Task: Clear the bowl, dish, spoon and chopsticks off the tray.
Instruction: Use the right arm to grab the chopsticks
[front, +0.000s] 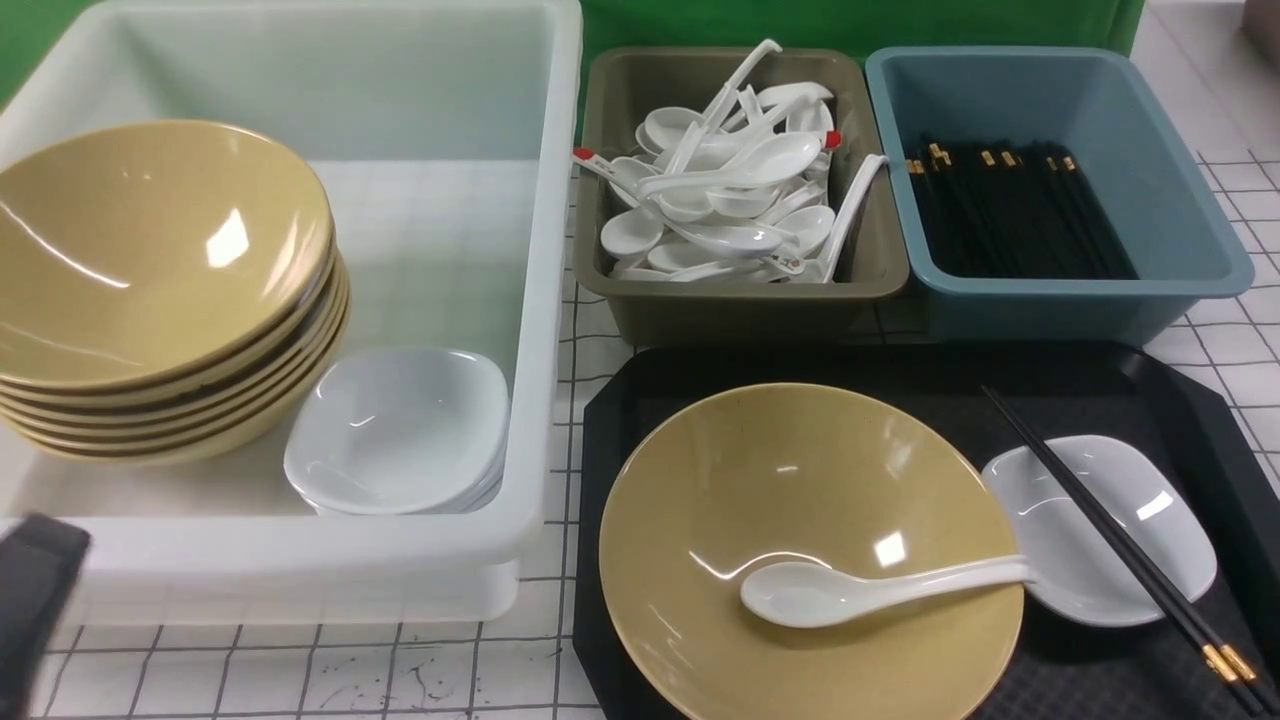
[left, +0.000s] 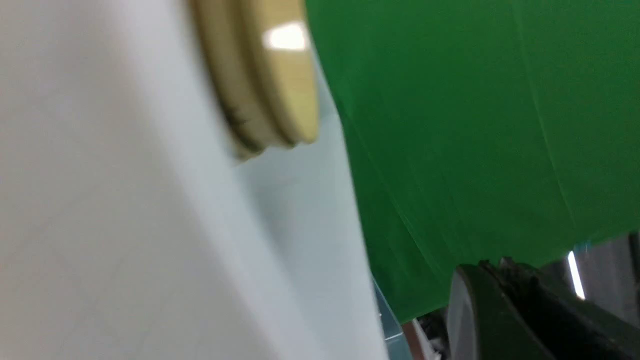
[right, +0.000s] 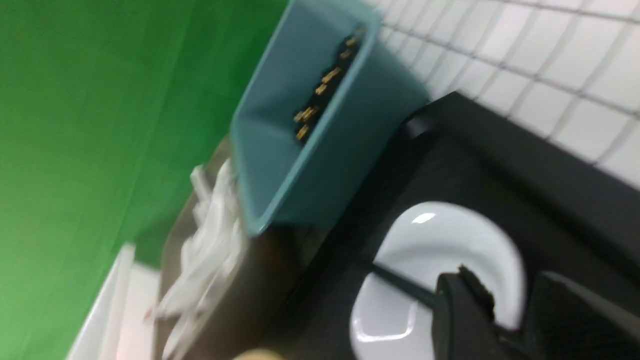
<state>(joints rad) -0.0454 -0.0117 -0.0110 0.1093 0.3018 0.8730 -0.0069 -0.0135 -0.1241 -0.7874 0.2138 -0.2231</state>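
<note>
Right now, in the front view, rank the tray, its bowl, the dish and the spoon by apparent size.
1. tray
2. bowl
3. dish
4. spoon, slimmer overall, though it runs somewhat longer than the dish is wide.

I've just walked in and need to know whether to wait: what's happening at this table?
A two-armed robot is clearing the tray, and nothing is off it yet. The spoon lies in the bowl, the chopsticks across the dish. The right gripper hovers open close to the dish; the left gripper is shut beside the white tub.
</note>
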